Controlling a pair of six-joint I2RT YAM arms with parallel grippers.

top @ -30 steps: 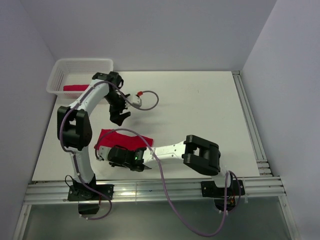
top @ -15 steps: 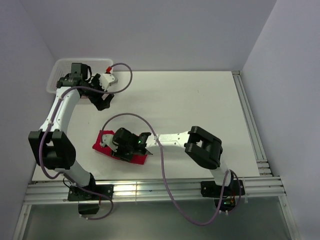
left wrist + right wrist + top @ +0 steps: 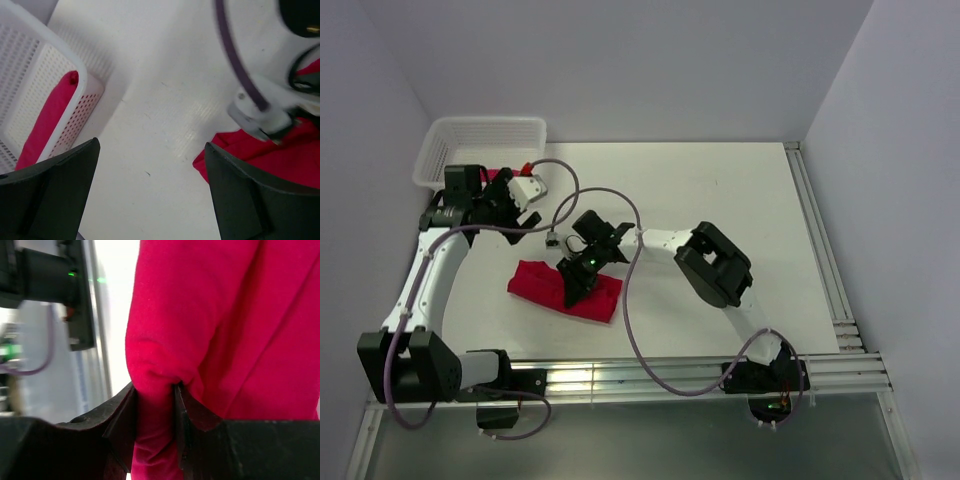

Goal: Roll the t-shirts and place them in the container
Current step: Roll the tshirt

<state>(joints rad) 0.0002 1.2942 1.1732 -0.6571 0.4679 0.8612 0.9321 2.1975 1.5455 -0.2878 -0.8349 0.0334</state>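
One red t-shirt (image 3: 538, 281) lies crumpled on the white table near the front left. My right gripper (image 3: 571, 292) reaches down onto it and is shut on a fold of its cloth (image 3: 155, 405), which bulges out above the jaws. A second t-shirt (image 3: 47, 117) lies as a long red roll inside the white basket (image 3: 30, 65). In the overhead view my left arm covers part of that roll. My left gripper (image 3: 150, 200) hovers open over bare table between the basket and the loose t-shirt (image 3: 265, 157), holding nothing.
The white lattice basket (image 3: 480, 130) stands at the table's back left corner against the wall. The right arm's cable (image 3: 620, 215) loops above the t-shirt. A metal rail (image 3: 820, 250) runs along the right edge.
My left gripper rose away from the table and shifted toward the basket, still wide open. My right gripper turned almost in place, still shut on the cloth, which shifted.
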